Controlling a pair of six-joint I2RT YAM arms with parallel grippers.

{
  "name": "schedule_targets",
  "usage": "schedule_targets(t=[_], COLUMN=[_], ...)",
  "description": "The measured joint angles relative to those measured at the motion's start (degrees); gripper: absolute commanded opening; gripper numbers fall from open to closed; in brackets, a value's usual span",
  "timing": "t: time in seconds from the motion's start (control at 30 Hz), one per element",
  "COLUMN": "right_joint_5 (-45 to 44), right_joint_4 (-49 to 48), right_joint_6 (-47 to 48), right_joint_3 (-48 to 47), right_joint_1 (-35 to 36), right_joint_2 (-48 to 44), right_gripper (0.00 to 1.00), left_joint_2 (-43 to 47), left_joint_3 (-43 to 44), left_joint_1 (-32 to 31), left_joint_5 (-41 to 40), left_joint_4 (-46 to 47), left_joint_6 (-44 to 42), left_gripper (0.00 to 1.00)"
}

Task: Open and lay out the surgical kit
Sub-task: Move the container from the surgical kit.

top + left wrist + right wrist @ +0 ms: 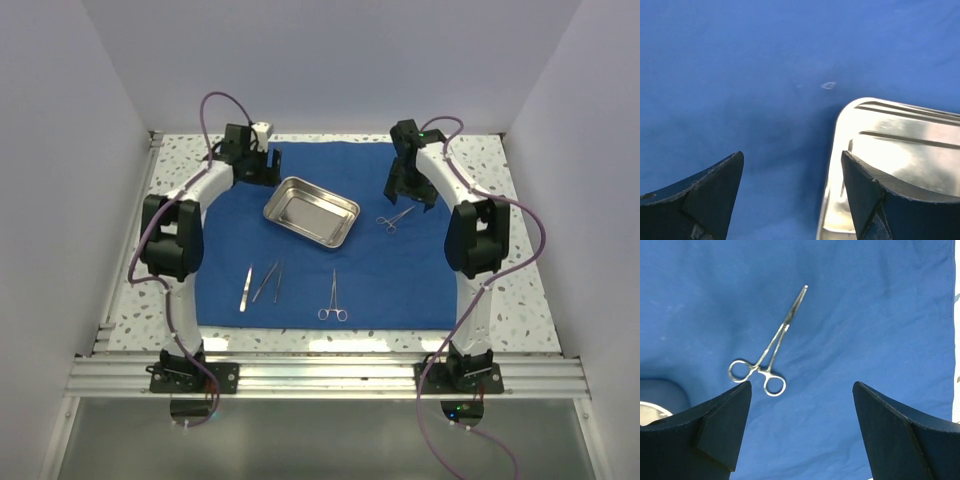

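The royal-blue cloth wrap point(330, 270) lies spread flat on the table. The shiny steel tray point(311, 211) stands empty on its middle back part. Two pairs of tweezers point(246, 287) point(268, 282) and a ring-handled clamp point(333, 299) lie near the front. A second clamp point(395, 218) lies right of the tray. My left gripper point(256, 168) is open above the cloth point(740, 75), next to the tray's corner point(890, 150). My right gripper point(408, 190) is open and empty just above the second clamp point(771, 347).
The speckled white tabletop point(520, 300) shows around the cloth. White walls close in the left, right and back sides. An aluminium rail point(330, 375) with both arm bases runs along the near edge.
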State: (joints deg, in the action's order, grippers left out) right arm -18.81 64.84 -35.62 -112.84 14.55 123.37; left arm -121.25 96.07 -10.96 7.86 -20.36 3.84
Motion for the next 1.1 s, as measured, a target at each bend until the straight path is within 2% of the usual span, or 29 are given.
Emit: schedule_targets(t=[0.1,0.17,0.27,0.3,0.37,0.67,0.77,0.8,0.9,1.1], right_joint_5=[0.00,0.02,0.02,0.02,0.02,0.02,0.00,0.02,-0.02,-0.17], right_joint_4=[-0.28,-0.39,-0.42,-0.52,-0.63,-0.68,-0.68,-0.70,-0.87,-1.18], right_joint_6=[0.26,0.50,0.90,1.09,1.31,2.58,2.93,3.08,3.32,3.45], right_joint_3=[1.53,2.43,2.84,2.84,2.84,2.84,2.84,2.84,3.02,4.04], right_joint_1=[-0.26,-0.26,-0.26,-0.24,-0.24,-0.44,-0.85,-1.09,-1.66,-2.25], right_joint_2=[-0.02,-0.02,0.00,-0.04,-0.09,-0.26,-0.94,-1.27,-2.51,-4.52], right_gripper=[0.87,0.87,0.88,0.88,0.88,0.88,0.89,0.89,0.89,0.88], left_joint_2=[1.79,2.47,2.51,2.49,2.32,-1.60,-2.73,-2.97,-3.72,-5.79], left_joint_3=[-2.78,-3.52,-3.52,-3.52,-3.52,-2.89,-1.77,-1.29,0.55,5.07], left_joint_1=[0.09,0.11,0.11,0.11,0.11,0.07,-0.15,-0.42,-1.18,-2.03], left_joint_5=[4.26,6.32,8.26,8.66,9.07,8.72,8.59,8.24,6.40,1.81], left_joint_4=[1.79,2.08,2.23,2.03,1.81,0.31,-0.68,-0.90,-1.60,-2.71], left_joint_6=[0.11,0.20,0.35,0.52,1.01,1.07,1.16,1.25,1.11,1.07], left_gripper=[0.82,0.78,0.65,0.55,0.49,0.47,0.31,0.20,0.00,0.00])
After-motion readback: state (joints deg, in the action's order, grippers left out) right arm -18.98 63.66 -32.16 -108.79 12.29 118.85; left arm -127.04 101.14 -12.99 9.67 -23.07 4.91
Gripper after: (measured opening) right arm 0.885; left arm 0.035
